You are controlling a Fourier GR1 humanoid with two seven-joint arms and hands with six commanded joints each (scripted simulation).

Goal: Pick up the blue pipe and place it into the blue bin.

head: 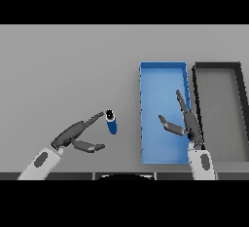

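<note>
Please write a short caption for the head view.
Left hand reaches toward blue pipe; right hand hovers open over blue bin.

The robot has two round white arms, each with a dark grey oval spot near the wrist, and at the end of each arm sits a dark grey hand, the left hand (73,134) and the right hand (190,123), with long thin fingers and a thumb.
</note>
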